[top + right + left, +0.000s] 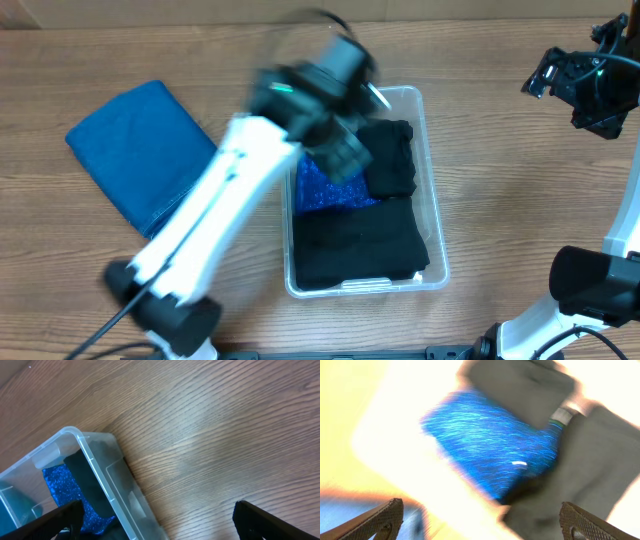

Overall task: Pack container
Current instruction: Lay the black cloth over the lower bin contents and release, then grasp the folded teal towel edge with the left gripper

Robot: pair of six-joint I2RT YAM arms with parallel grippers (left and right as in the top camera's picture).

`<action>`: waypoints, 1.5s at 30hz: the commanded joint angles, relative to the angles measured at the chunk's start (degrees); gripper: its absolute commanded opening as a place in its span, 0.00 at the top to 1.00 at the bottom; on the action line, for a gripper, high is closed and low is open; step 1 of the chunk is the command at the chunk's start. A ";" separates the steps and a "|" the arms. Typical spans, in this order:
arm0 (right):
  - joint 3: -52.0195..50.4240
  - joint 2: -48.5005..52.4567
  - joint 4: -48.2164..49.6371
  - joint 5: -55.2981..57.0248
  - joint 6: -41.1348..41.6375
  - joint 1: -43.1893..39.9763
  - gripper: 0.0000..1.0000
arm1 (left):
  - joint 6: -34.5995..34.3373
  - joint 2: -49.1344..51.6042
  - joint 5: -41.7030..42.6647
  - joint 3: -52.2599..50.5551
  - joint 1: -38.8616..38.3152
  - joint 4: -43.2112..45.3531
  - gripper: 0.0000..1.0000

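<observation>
The clear plastic container (432, 215) sits mid-table. It holds two folded black garments (360, 240) and a sparkly blue cloth (335, 190). My left gripper (335, 150) is blurred with motion above the container's far left part; in the left wrist view its fingers (480, 522) are wide apart and empty over the blue cloth (490, 445) and the black garments (600, 460). My right gripper (545, 75) is open and empty, high at the far right. In the right wrist view its fingers (160, 520) spread over bare wood and the container's corner (95, 460).
A folded plain blue cloth (140, 150) lies on the wooden table left of the container. The right arm's base (590, 290) stands at the front right, the left arm's base (170, 310) at the front left.
</observation>
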 commanded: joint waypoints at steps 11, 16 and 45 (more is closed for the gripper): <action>0.39 -0.94 0.17 0.52 0.44 -0.09 0.00 | -19.54 -0.48 28.70 -25.68 70.38 10.78 0.00; 0.39 -0.94 0.22 0.55 0.44 -0.09 0.00 | -11.39 6.23 36.37 -36.68 73.29 20.96 0.00; 0.37 -0.94 -0.33 0.48 0.22 -0.09 0.00 | -15.34 12.72 53.09 -50.42 70.58 46.82 0.95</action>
